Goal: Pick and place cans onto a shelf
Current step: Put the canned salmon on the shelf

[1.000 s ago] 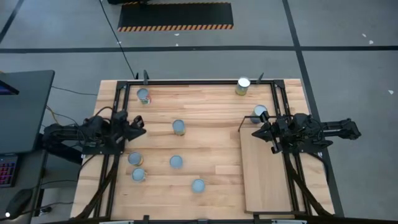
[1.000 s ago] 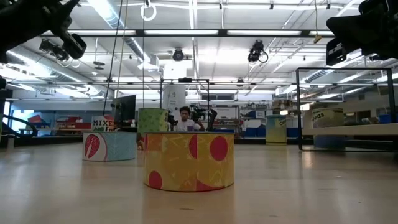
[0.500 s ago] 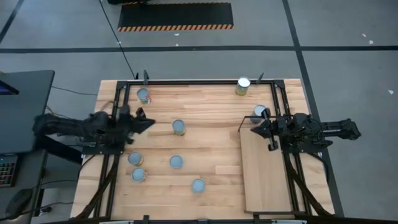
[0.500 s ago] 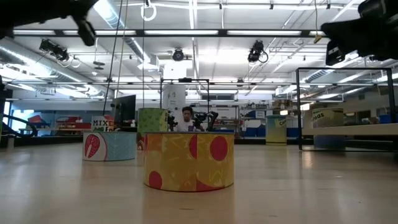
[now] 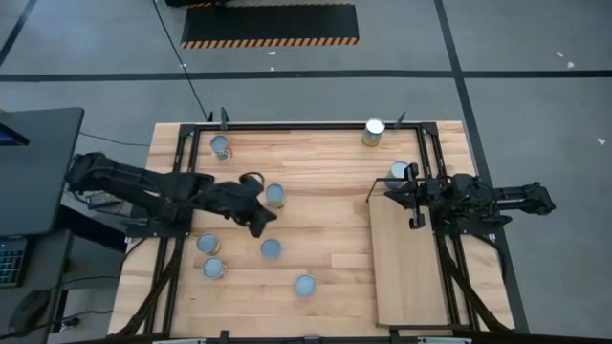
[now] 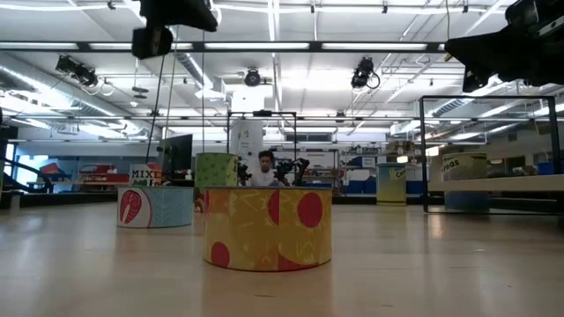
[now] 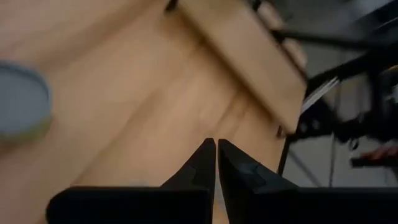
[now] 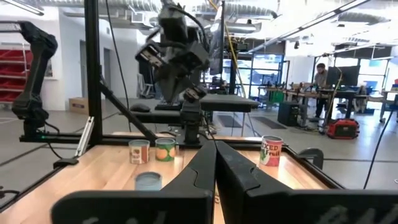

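Note:
Several cans with silver tops stand on their bases on the plank table: one (image 5: 274,195) at the middle, one (image 5: 271,248) nearer, one (image 5: 304,285) near the front, two at the left (image 5: 207,244) (image 5: 212,268), one far left (image 5: 221,146), one far right (image 5: 374,131), and one (image 5: 400,171) by the shelf's far end. The shelf (image 5: 409,258) is a pale board lying at the right. My left gripper (image 5: 266,221) is shut and empty, above the table between the two middle cans. My right gripper (image 5: 394,190) is shut and empty over the shelf's far end.
A black metal frame (image 5: 306,125) runs along the table's far edge and down both sides. In the low view a yellow and red can (image 6: 269,227) stands close in front. Bare planks lie between the middle cans and the shelf.
My left arm has reached from the table's left edge toward the right, out over the middle of the table, and its gripper now hangs between the two middle cans. The cans and the shelf have stayed where they were.

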Tool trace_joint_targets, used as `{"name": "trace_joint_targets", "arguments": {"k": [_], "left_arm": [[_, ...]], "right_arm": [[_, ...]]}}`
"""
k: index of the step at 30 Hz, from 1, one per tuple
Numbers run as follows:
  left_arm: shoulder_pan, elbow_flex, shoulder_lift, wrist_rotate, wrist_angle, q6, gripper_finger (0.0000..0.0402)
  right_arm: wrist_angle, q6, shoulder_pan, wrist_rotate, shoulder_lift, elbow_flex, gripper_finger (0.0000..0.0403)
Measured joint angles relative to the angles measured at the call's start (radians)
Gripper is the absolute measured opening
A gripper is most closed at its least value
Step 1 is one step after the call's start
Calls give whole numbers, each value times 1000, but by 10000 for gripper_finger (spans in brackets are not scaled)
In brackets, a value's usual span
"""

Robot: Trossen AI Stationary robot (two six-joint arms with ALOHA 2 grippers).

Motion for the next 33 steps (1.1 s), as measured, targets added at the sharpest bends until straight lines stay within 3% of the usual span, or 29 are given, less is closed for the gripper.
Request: {"name": "trace_joint_targets", "arguments": {"k": [3,8,15,20,23,27,33], "left_arm": [[-37,121,66,16,-155,-30,25],[-110,193,126,21,-222,-48,46],[-178,187,146,2,-406,-200,161],[-199,186,152,-67,-521,-321,249],[-209,144,158,-70,-531,-400,283],[-207,29,158,-67,-441,-538,294],[-178,-94,163,-44,-276,-610,279]], "right_arm": [[43,67,1,-9,0,0,16],[155,441,0,32,0,0,16],[250,822,3,75,2,8,16],[247,839,37,76,63,120,14],[202,795,63,74,140,240,8],[99,703,96,77,295,434,6],[53,625,103,78,546,669,6]]}}
